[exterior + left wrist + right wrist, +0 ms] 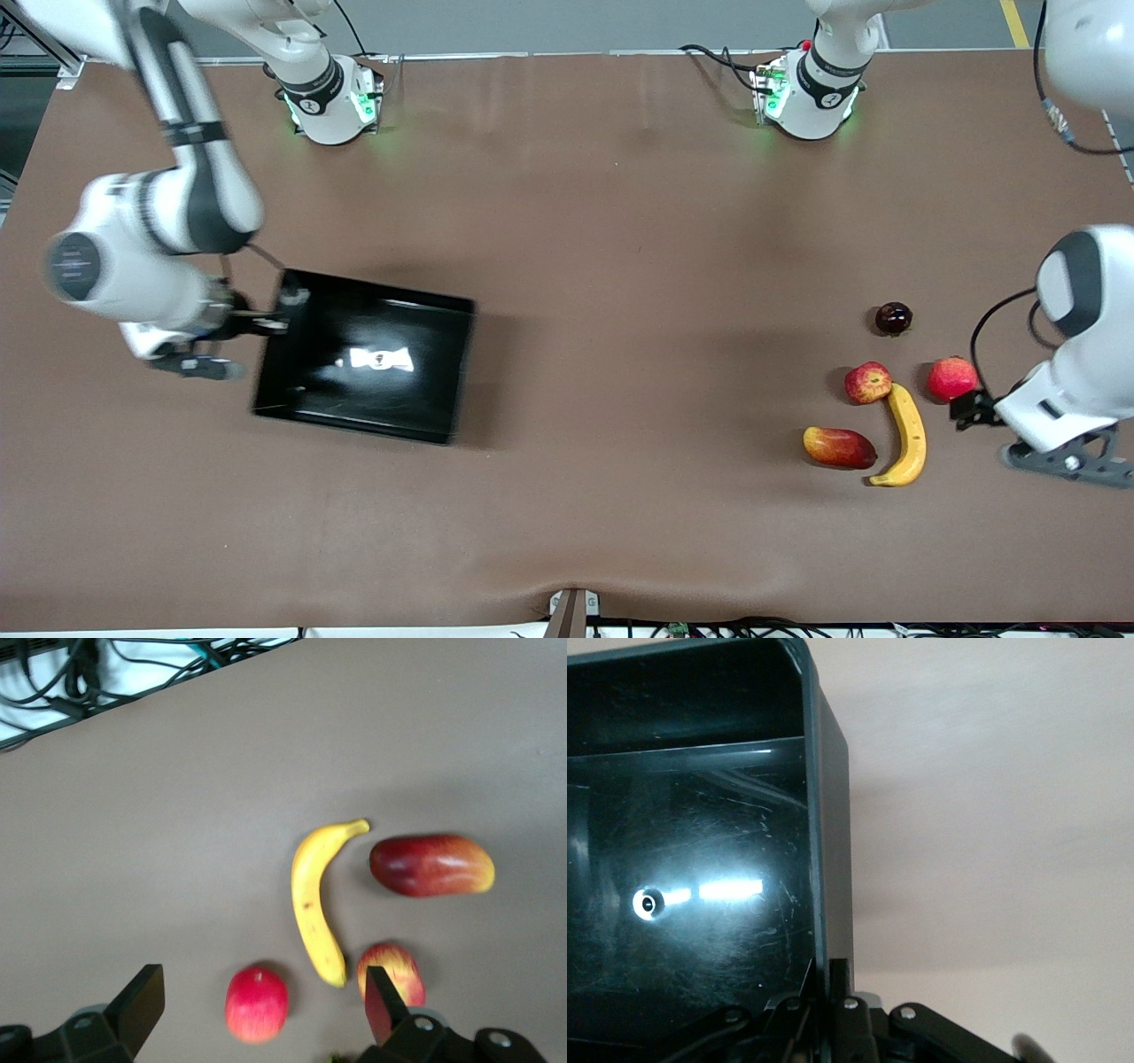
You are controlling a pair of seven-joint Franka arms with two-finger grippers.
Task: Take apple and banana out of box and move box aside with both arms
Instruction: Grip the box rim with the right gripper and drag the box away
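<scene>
Box [368, 368]: empty, at right arm's end of table. Right gripper [282, 317] pinches its wall at that end. Apple [868, 383], banana [908, 436]: on table near left gripper [968, 409], fingers spread.

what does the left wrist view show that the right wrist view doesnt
Only the left wrist view shows the fruit on the bare table: the banana, the apple beside one of its tips, a plain red fruit, a mango-like fruit, and the open left end effector above them.

Only the right wrist view shows the box, empty, with the right end effector shut on its wall.

Both show the brown table.
</scene>
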